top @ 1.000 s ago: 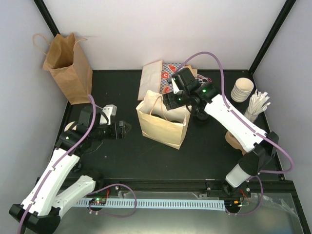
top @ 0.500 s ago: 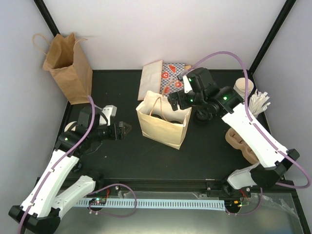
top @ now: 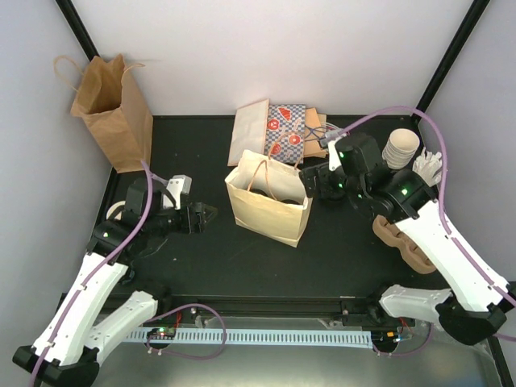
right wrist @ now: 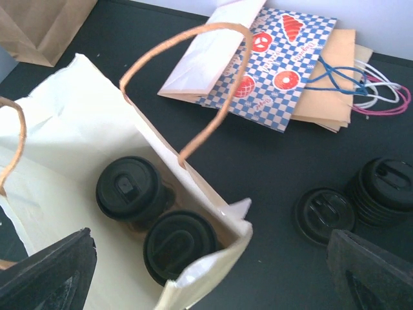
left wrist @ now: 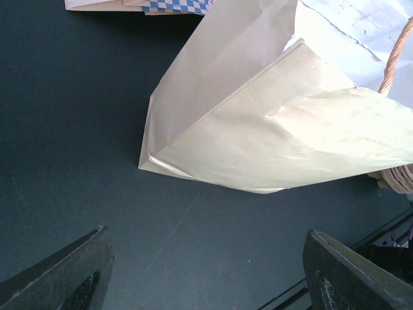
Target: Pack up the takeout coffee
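Two lidded cups sit upright inside the cream bag, just left of your right gripper, jaws wide, empty. Your left gripper, also wide open, hangs to the bag's left.

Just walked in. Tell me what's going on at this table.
Two robot arms are packing takeout coffee. Two lidded cups already stand inside the cream paper bag in the middle of the table. The right gripper hovers open and empty by the bag's far right corner. The left gripper is open and empty on the bag's left. Loose lids and a stack of empty cups sit off to the right.
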Action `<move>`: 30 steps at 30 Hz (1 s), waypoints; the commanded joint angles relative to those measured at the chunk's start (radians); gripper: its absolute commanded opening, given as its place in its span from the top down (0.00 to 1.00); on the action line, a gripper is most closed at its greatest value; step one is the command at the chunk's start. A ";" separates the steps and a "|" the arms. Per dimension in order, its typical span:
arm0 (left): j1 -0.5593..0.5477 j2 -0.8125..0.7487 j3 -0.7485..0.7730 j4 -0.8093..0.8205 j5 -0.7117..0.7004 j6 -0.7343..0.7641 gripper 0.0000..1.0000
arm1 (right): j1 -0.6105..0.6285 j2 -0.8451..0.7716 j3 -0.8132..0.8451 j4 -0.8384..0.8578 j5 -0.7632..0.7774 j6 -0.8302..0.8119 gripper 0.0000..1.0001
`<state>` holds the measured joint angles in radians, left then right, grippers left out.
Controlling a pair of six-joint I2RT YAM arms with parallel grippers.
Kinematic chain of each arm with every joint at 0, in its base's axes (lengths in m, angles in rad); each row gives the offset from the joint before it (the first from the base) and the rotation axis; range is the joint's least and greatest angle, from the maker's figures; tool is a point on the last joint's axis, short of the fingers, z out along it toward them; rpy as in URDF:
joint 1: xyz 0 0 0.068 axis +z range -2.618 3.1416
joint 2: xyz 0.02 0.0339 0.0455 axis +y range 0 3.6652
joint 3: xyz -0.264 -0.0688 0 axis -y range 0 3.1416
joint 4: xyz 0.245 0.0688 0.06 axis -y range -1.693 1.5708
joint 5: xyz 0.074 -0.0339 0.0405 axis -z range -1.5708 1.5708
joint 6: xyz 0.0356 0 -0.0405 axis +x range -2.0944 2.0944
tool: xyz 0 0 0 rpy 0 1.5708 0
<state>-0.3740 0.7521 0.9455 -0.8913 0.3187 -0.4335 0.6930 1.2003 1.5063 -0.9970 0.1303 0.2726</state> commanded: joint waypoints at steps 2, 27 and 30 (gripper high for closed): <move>0.006 -0.019 0.024 -0.002 0.028 -0.004 0.17 | -0.006 -0.090 -0.067 0.033 0.089 0.022 0.00; 0.007 0.007 0.063 -0.025 -0.104 0.242 0.01 | -0.098 -0.164 -0.289 0.059 0.271 0.186 0.01; 0.006 0.010 0.052 -0.019 -0.141 0.295 0.01 | -0.227 -0.149 -0.281 0.066 0.175 0.169 0.05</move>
<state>-0.3740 0.7536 0.9684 -0.9012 0.2428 -0.2432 0.5865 1.0370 1.1923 -0.9543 0.3698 0.4301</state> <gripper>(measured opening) 0.987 0.965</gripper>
